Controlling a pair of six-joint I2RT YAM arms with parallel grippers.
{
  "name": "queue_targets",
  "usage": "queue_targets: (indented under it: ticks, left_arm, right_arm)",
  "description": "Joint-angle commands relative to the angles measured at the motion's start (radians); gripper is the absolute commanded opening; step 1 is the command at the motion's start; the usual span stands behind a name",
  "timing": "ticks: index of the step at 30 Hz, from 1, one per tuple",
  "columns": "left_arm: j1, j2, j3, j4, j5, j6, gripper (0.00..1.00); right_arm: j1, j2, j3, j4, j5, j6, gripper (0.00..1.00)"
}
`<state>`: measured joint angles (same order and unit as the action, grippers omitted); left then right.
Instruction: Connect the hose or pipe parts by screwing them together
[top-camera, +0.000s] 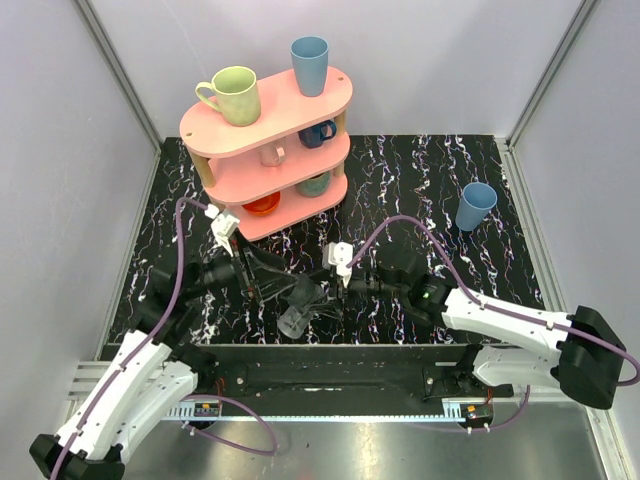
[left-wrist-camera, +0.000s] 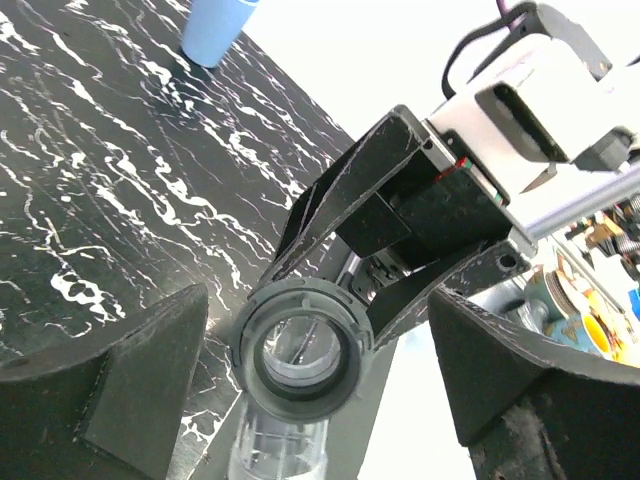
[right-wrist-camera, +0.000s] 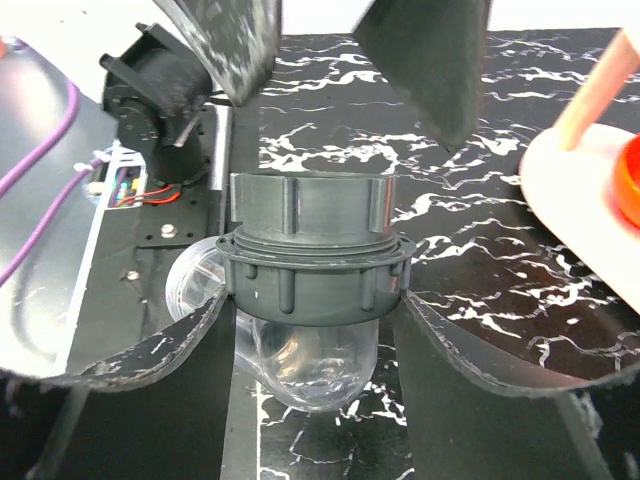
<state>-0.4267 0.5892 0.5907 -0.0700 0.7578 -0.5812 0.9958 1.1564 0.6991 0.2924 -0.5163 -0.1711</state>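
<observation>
Pinching the collar (right-wrist-camera: 310, 270) from both sides, the right gripper (right-wrist-camera: 310, 305) carries the joined parts at the near middle of the counter (top-camera: 420, 180), between the two arms. Its fingers (right-wrist-camera: 140, 360) press on the ribbed grey ring. The clear fitting (right-wrist-camera: 310, 370) hangs below the collar, seated in it. Thread engagement cannot be told, nor whether the fitting's flared end (top-camera: 293, 322) touches the counter.

The left gripper (left-wrist-camera: 315, 300) faces the collar's open mouth. Its fingers (left-wrist-camera: 130, 380) are spread wide – one on each side of the collar, touching neither part.

Other items – a blue cup (top-camera: 476, 205) at far right and a pink rack (top-camera: 265, 110) at the back – stand well apart.
</observation>
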Motion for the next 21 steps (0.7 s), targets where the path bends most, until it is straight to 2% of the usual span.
queue_targets:
  ticks: [1, 5, 9, 10, 13, 21]
  left_arm:
    - [0.003, -0.002, 0.083, -0.146, -0.190, -0.037, 0.96]
    - [0.003, -0.005, 0.129, -0.260, -0.307, -0.195, 0.94]
    - [0.003, -0.029, 0.155, -0.368, -0.394, -0.310, 0.94]
    - [0.003, -0.034, 0.161, -0.393, -0.453, -0.347, 0.94]
    - [0.003, -0.057, 0.190, -0.453, -0.518, -0.376, 0.96]
    - [0.003, -0.077, 0.146, -0.448, -0.442, -0.523, 0.96]
  right_arm:
    - [0.006, -0.034, 0.043, 0.028, 0.137, -0.021, 0.00]
    - [0.039, -0.058, 0.016, 0.083, 0.301, -0.074, 0.00]
    - [0.164, -0.061, -0.029, 0.180, 0.559, -0.285, 0.00]
    - [0.190, -0.054, -0.050, 0.212, 0.667, -0.322, 0.00]
    - [0.266, -0.012, -0.072, 0.329, 0.827, -0.445, 0.00]
    - [0.398, 0.152, -0.087, 0.619, 1.052, -0.709, 0.00]
